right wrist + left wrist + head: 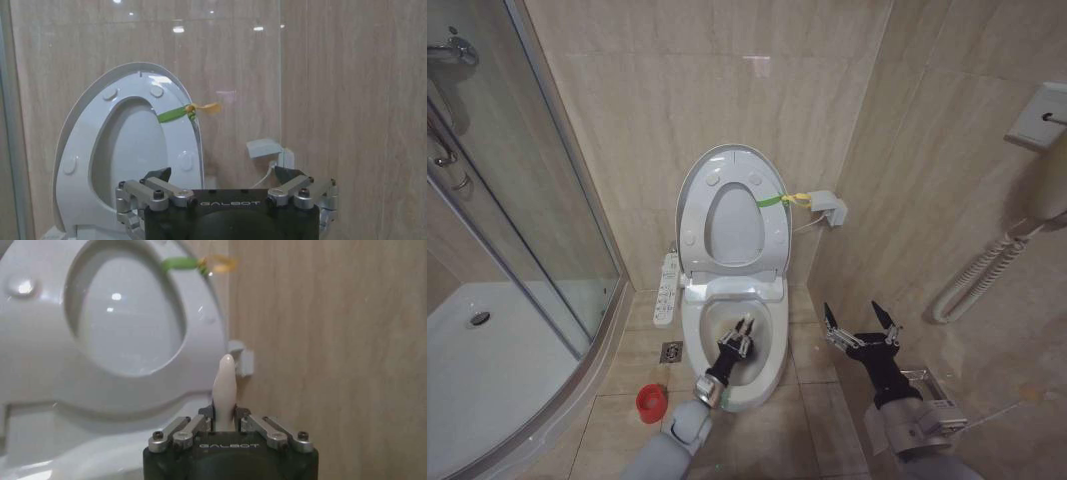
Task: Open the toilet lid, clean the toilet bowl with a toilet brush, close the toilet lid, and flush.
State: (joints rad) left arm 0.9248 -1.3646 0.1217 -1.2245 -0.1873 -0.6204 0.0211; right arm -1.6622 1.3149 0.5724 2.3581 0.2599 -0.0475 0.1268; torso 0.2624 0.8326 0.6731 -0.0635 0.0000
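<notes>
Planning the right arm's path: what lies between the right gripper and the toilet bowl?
Head view: bare beige floor tile separates the open right gripper from the white ceramic toilet bowl. The left gripper, holding the thin white toilet brush handle, sits over the bowl.

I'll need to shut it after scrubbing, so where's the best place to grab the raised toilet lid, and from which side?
Probably the upper right edge of the toilet lid, near the green strap, coming from the right. The lid stands upright against the wall, leaving its rim free, and the open right gripper is on that side while the left gripper holds the brush.
</notes>
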